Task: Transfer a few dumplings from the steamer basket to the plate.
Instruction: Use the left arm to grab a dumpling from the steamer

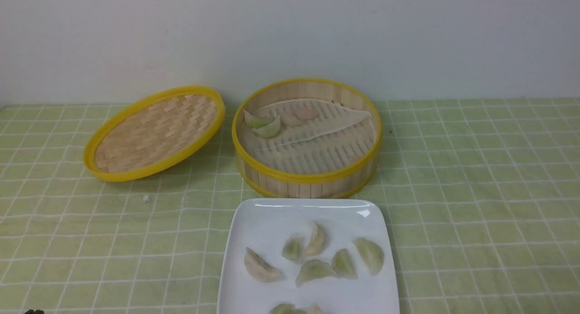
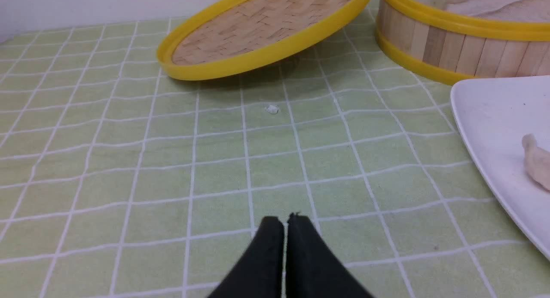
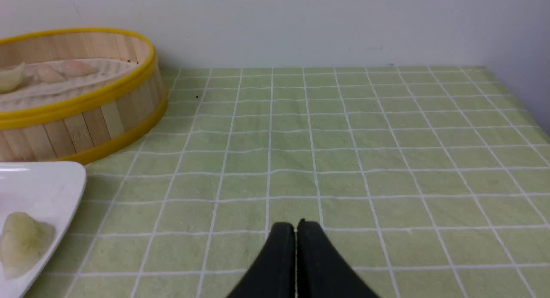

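Plate (image 1: 258, 223) cut off at 6 o'clock, nearest dumplings (image 1: 283, 308) half out of view, left pincer (image 2: 284, 220) and right pincer (image 3: 295, 227) each pressed together.

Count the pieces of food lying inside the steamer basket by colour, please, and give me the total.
Pale green dumplings: 2
Pinkish pieces: 2
Total clearly visible in the steamer basket: 4. A faint pinkish spot by the near rim is too unclear to count.
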